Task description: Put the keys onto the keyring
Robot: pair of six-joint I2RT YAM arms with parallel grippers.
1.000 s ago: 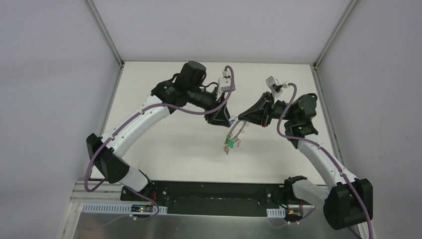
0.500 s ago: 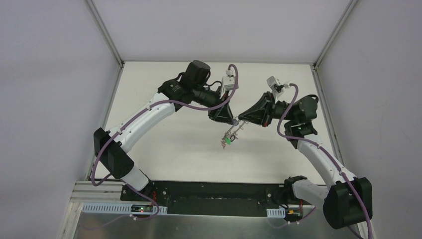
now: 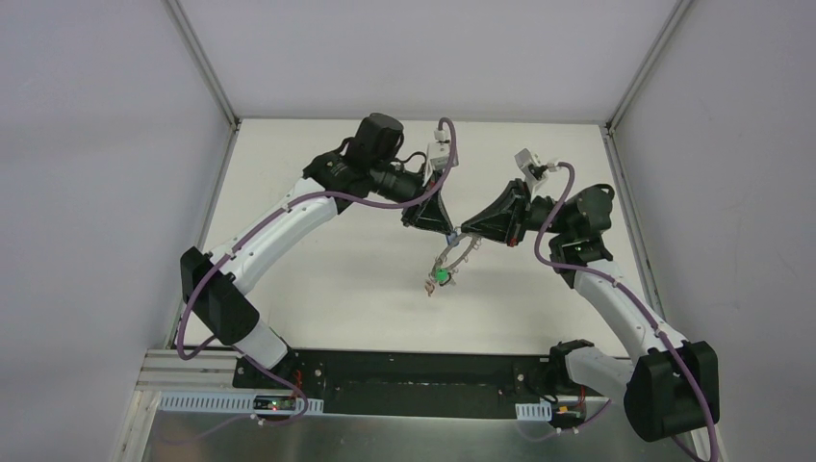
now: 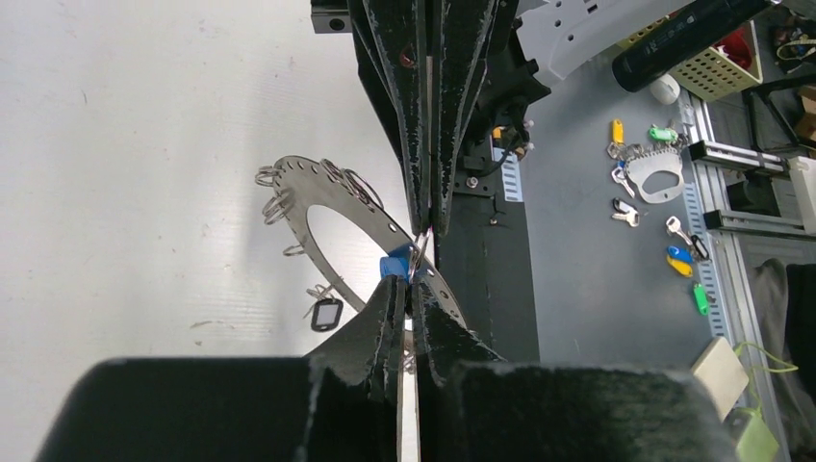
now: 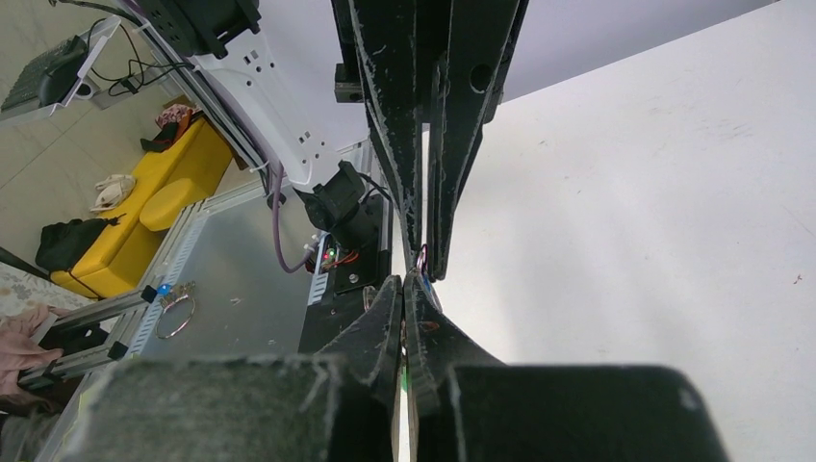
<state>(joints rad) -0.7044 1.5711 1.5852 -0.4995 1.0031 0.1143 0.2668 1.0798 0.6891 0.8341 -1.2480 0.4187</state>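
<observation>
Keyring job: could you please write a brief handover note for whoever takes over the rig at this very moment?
Right tool: shut on the keyring, held above the table.
Left tool: closed, apparently on the blue-tagged key at the ring's rim.
Done: green-tagged key and black-tagged key hang from the ring's loops.
Left to do: get the blue one onto a loop; whether it is threaded cannot be told.

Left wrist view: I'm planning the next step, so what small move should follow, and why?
Probably twist the left tool slightly to thread on: it seems shut on the blue-tagged key at the rim of the keyring, which the shut right tool holds.
</observation>
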